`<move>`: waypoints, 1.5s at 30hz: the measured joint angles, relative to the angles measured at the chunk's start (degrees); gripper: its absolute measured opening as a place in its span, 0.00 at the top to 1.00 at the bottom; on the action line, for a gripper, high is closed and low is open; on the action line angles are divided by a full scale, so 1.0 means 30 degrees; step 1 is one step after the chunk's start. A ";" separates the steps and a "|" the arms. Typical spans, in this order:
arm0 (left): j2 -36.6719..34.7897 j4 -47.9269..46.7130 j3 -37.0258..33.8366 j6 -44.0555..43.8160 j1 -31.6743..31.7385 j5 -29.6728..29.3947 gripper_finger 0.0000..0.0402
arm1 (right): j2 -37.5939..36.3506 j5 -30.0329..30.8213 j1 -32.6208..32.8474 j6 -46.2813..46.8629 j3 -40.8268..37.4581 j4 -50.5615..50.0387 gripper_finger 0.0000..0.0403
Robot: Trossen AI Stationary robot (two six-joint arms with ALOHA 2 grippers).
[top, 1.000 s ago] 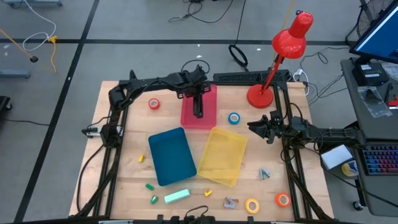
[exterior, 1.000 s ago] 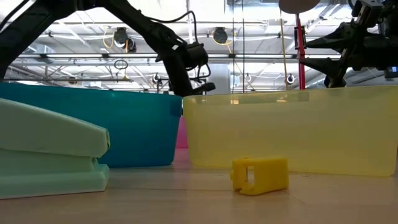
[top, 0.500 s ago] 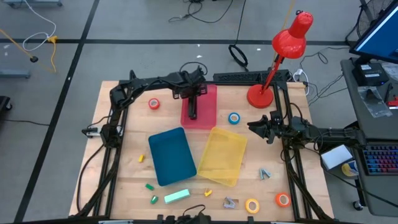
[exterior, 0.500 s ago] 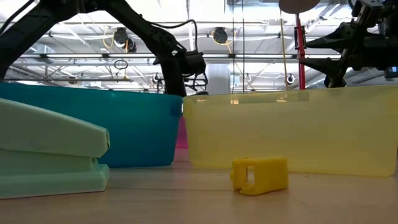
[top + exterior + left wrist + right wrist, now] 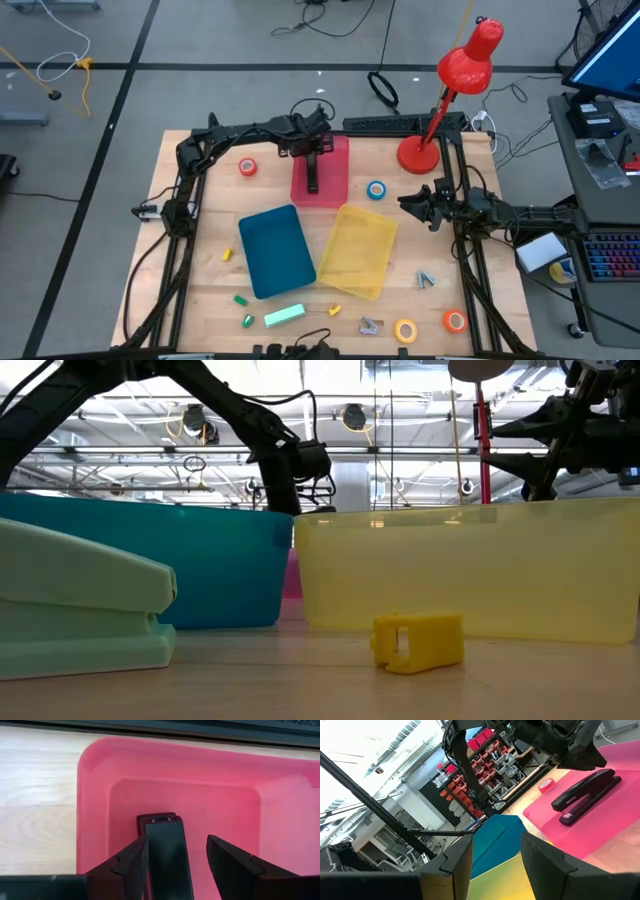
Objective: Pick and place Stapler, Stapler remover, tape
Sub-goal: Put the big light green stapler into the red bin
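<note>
Stapler: a black stapler [image 5: 313, 175] lies inside the pink tray [image 5: 336, 186] at the far middle of the bench [image 5: 200, 290], resting on the tray floor.
Long axis: it runs near-to-far in the high view, across the left arm's reach.
Left jaws: the left gripper [image 5: 177, 855] is directly above the stapler; its jaws are spread, and the black body sits in the gap nearer one finger. Whether that finger touches it is hard to tell.
Nearer arm: the left, by far; judged from this, the stapler looks set down and the arm's next move is to lift clear.
Right jaws: the right gripper [image 5: 408, 203] waits at the right of the bench, jaws apart and holding nothing; its wrist view shows the stapler [image 5: 585, 795] across the tray.
Tape: blue roll [image 5: 376, 190] just right of the pink tray, a red-orange roll [image 5: 247, 167] to its left, the yellow roll [image 5: 405, 330] and another red-orange roll [image 5: 455, 321] at the near right.
Surface: pale wood, with a teal tray [image 5: 276, 250] and a yellow tray [image 5: 360, 250] side by side in the middle.
Room: a red desk lamp [image 5: 440, 90] stands at the far right corner.
</note>
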 joint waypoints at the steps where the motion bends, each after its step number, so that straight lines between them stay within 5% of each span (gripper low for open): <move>1: 0.0000 0.0005 0.0000 0.0007 0.0017 0.0224 0.50 | 0.0000 0.0000 0.0000 0.0002 -0.0001 0.0000 0.61; 11: -0.2981 0.0755 -0.0007 0.3455 -0.0450 0.2078 0.50 | 0.0000 0.0087 -0.0007 -0.0001 0.0002 0.0000 0.61; 22: -0.7927 -0.4594 -0.0448 0.9699 -0.5446 0.0909 0.50 | 0.0000 -0.0040 -0.0006 0.1184 -0.0004 0.0137 0.61; 28: -0.9325 -0.5769 -0.0772 0.8117 -0.9365 -0.1323 0.50 | 0.0000 -0.0016 -0.0001 0.1140 -0.0004 0.0096 0.61; 38: -0.9135 -0.4907 -0.0795 0.4977 -1.5528 -0.1384 0.50 | 0.0000 -0.0019 -0.0007 0.1139 0.0002 0.0036 0.61; 45: -0.9012 -0.3740 -0.0794 0.3146 -1.7988 -0.1480 0.50 | 0.0000 -0.0007 -0.0007 0.1061 0.0002 -0.0007 0.61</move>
